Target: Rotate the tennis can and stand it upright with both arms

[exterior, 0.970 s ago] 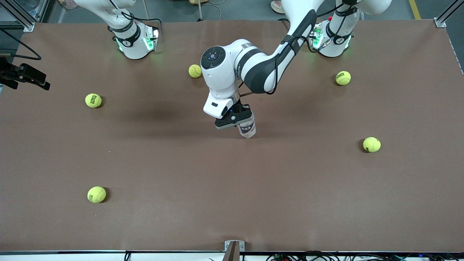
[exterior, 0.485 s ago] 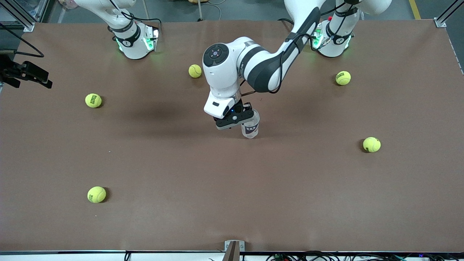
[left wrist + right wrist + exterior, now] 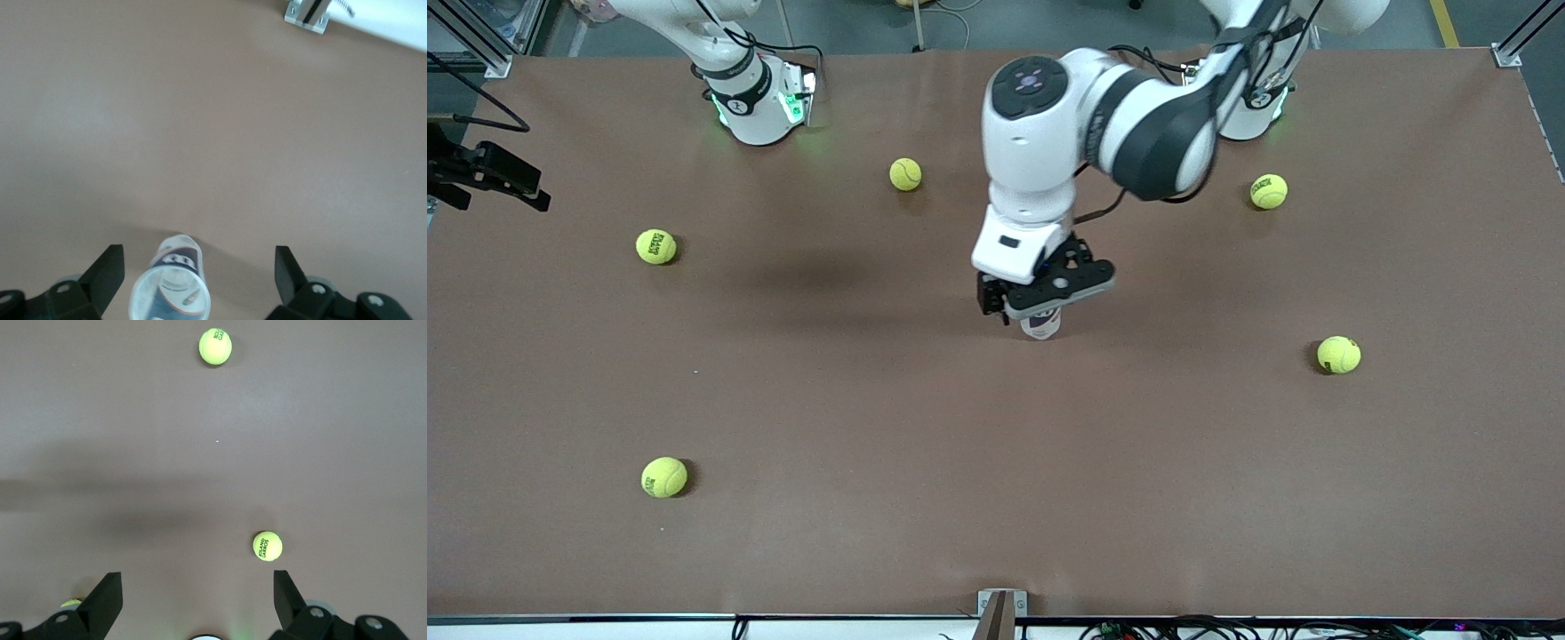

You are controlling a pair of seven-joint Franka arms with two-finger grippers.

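The tennis can (image 3: 1040, 326) stands upright on the brown table (image 3: 871, 427) near its middle, clear with a white, navy and red label. My left gripper (image 3: 1046, 298) hangs straight over it, open, and hides the can's upper part. In the left wrist view I look down into the can's open top (image 3: 172, 283), which lies between the two spread fingers (image 3: 107, 273), closer to one and touching neither. My right gripper (image 3: 197, 587) is open and empty, held high over the table by the right arm's base, and waits.
Several yellow tennis balls lie scattered: one (image 3: 905, 174) by the bases, one (image 3: 1268, 191) and one (image 3: 1339, 355) toward the left arm's end, one (image 3: 656, 246) and one (image 3: 663, 477) toward the right arm's end. A metal bracket (image 3: 1000, 613) sits at the table's front edge.
My left gripper has let go of the can, opened wide and risen, and the arm has swung toward its base. The can stays standing upright. The right arm has hardly moved.
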